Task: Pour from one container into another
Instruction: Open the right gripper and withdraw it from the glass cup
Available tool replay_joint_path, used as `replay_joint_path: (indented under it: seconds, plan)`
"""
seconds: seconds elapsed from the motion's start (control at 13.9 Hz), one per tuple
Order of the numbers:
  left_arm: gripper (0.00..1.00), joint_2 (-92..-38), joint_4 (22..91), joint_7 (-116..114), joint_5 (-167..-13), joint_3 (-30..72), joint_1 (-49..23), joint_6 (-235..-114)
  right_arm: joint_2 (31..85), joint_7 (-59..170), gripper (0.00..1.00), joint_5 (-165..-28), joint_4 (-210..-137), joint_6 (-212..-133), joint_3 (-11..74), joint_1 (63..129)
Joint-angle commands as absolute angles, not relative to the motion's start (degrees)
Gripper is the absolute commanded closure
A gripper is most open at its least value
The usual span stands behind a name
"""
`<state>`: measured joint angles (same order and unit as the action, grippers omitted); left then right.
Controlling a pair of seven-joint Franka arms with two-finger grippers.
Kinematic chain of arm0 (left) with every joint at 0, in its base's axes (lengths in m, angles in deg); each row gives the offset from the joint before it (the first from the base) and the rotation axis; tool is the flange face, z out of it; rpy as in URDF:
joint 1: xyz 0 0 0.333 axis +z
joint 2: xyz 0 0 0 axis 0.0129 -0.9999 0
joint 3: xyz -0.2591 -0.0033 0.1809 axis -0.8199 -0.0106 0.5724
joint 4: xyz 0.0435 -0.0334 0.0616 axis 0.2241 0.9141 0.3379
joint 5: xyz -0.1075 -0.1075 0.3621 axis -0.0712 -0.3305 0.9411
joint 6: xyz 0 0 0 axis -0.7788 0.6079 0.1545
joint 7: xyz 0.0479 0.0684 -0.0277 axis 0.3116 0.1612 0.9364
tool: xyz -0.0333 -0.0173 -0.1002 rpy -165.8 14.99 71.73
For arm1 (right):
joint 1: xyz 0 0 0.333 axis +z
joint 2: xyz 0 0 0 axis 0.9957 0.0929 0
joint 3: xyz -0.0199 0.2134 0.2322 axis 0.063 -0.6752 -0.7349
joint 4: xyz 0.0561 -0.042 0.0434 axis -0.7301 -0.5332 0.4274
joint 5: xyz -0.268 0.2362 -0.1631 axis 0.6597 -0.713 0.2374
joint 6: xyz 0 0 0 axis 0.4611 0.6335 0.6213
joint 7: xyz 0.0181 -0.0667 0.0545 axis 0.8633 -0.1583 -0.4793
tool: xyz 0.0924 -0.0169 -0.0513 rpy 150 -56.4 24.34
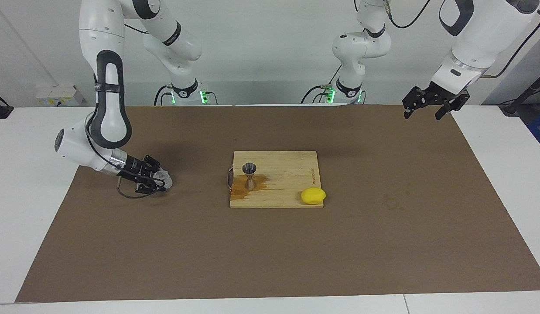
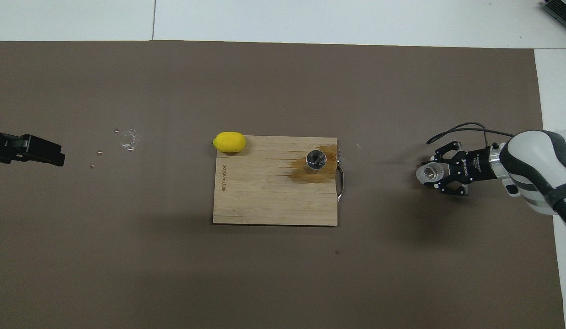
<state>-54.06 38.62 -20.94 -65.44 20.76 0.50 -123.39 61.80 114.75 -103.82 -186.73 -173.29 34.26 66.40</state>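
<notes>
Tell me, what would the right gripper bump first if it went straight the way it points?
The glass, which sits right at the right gripper's tips. Past it, the line probably leads to the board.

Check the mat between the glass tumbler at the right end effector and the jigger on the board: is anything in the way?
Nothing visible is. Only bare mat lies between the glass tumbler at the right end effector and the jigger.

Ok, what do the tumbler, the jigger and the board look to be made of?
Tumbler: clear glass by its see-through walls, though clear plastic is possible. Jigger: silvery polished metal, glinting. Board: pale wood or bamboo, matte, with visible grain strips and a brown wet stain beside the jigger.
</notes>
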Motion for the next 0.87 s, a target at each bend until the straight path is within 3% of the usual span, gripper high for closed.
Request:
replay_joint_path:
  seconds: [0.0, 0.43, 0.79]
  plan:
    - [0.00, -52.97, 39.29, -21.11, -65.20, 20.12, 1.46, -122.71, 59.76, 112.49, 0.00, -105.33, -187.46, -172.15, 33.88, 63.68]
    - [0.00, -52.97, 39.29, -21.11, -65.20, 20.12, 1.46, -122.71, 53.96, 111.35, 0.00, -99.90, -187.82, -172.15, 33.71, 61.29]
    - [0.00, -52.97, 39.29, -21.11, -65.20, 20.12, 1.46, -122.71, 48.86, 104.62, 0.00, -88.83, -187.46, -171.89, 33.53, 71.28]
